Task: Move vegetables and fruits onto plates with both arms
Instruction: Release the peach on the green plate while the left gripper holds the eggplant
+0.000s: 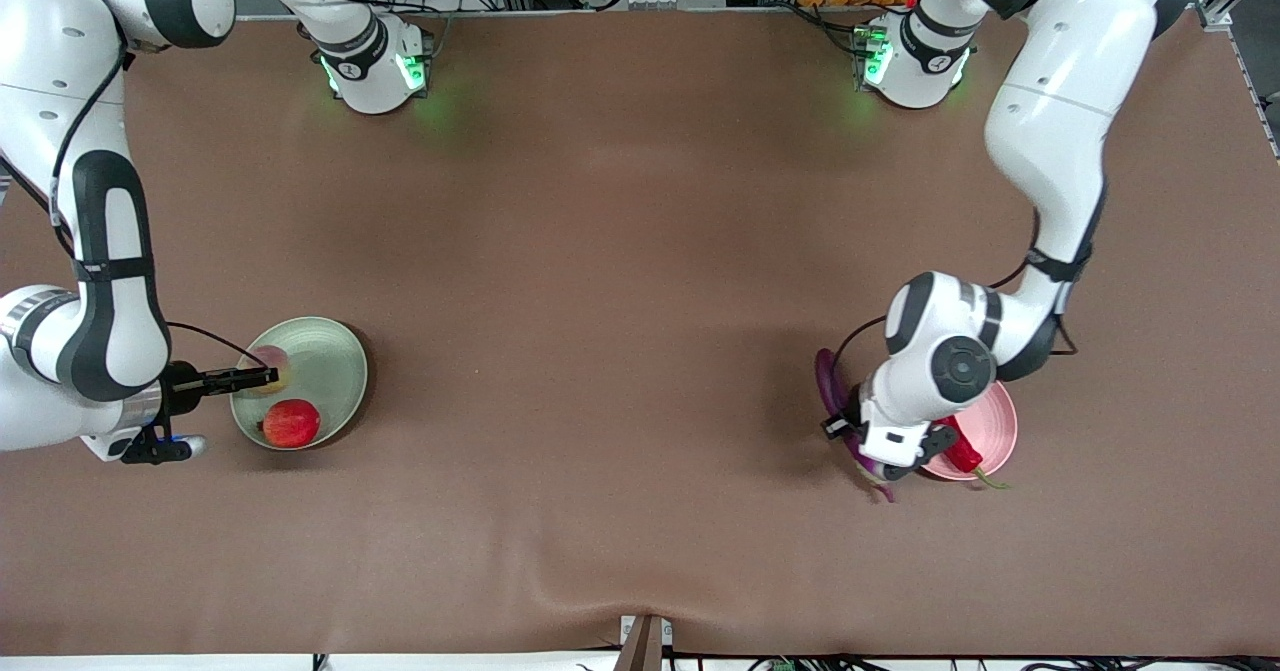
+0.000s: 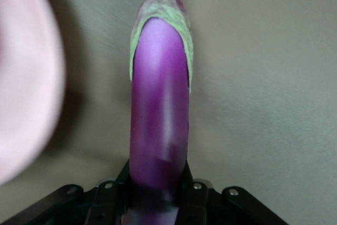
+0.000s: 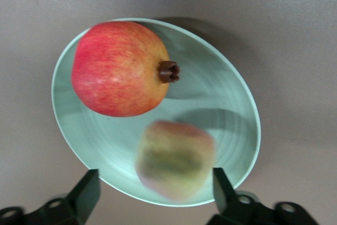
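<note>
My right gripper (image 1: 250, 380) is open over the rim of the pale green plate (image 1: 330, 356). The peach (image 1: 272, 363) sits between its spread fingers (image 3: 87, 196) without touching them and looks blurred (image 3: 176, 164). The red pomegranate (image 1: 292, 423) lies in the same plate, also seen in the right wrist view (image 3: 118, 69). My left gripper (image 1: 885, 451) is shut on the purple eggplant (image 1: 828, 381), holding it (image 2: 159, 125) beside the pink plate (image 1: 998, 421). The red chili pepper (image 1: 958, 448) lies in the pink plate.
The brown table cover (image 1: 620, 301) stretches wide between the two plates. The pink plate's rim (image 2: 26, 93) shows close beside the eggplant in the left wrist view. Both arm bases stand along the table's farthest edge.
</note>
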